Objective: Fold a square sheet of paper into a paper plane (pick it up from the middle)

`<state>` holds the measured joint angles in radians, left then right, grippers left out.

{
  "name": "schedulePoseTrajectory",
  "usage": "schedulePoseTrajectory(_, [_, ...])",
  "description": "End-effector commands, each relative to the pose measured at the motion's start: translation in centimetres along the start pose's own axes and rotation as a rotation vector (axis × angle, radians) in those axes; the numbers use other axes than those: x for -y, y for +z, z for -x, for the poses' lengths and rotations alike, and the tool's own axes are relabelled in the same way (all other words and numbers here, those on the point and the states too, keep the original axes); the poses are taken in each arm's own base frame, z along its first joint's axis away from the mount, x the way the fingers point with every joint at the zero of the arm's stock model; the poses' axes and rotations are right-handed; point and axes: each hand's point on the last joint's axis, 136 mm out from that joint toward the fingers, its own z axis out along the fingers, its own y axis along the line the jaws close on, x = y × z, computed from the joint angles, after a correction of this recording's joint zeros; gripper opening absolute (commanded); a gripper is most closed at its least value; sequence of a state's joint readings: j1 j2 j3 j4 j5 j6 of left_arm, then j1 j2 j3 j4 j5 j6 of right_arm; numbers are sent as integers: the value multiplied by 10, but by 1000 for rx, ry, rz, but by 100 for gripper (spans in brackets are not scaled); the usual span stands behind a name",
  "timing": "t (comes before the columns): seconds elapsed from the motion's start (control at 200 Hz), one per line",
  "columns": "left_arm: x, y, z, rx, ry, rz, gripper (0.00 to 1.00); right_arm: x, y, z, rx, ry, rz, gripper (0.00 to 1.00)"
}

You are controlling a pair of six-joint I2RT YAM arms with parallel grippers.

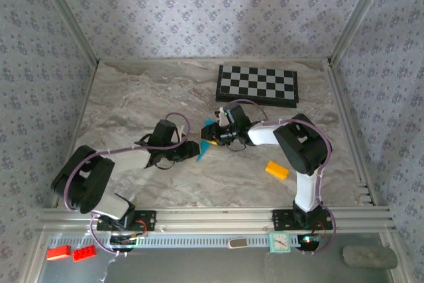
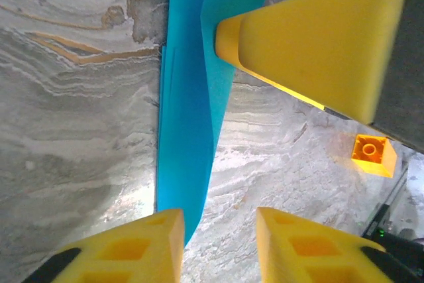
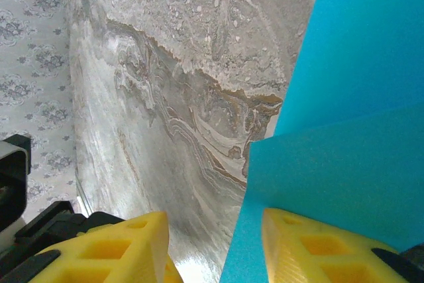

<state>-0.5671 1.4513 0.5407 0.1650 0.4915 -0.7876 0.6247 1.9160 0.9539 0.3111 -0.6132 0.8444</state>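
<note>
square sheet of paper (image 2: 189, 130) already folded narrow, sits mid table (image 1: 132, 104); left jaws spread beside it; right jaws spread, one side touching it; pointed plane shape already there; wing folds remain

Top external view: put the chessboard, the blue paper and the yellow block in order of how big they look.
1. chessboard, clearly the largest.
2 and 3. blue paper and yellow block look about alike. The paper is folded and partly hidden, so I won't rank these two.
</note>
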Motion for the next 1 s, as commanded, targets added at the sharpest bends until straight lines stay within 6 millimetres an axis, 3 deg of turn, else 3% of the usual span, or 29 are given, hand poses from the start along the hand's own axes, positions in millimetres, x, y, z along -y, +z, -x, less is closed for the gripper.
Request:
schedulePoseTrajectory(0.0, [-4, -1, -1, -10, 42, 70, 39, 1, 5, 0, -9, -8, -19, 43])
schedulePoseTrajectory(0.27, [-3, 15, -6, -55, 53, 87, 49, 1, 7, 0, -13, -4, -21, 43])
schedulePoseTrajectory(0.495, [-19, 20, -9, -75, 49, 167, 49, 0, 7, 0, -14, -2, -22, 43])
schedulePoseTrajectory(0.755, [-37, 27, -22, -119, 32, 214, 40, 2, 8, -1, -17, 5, -29, 43])
schedulePoseTrajectory(0.995, [-41, 26, -23, -114, 30, 225, 28, 4, 8, 1, -15, 12, -36, 42])
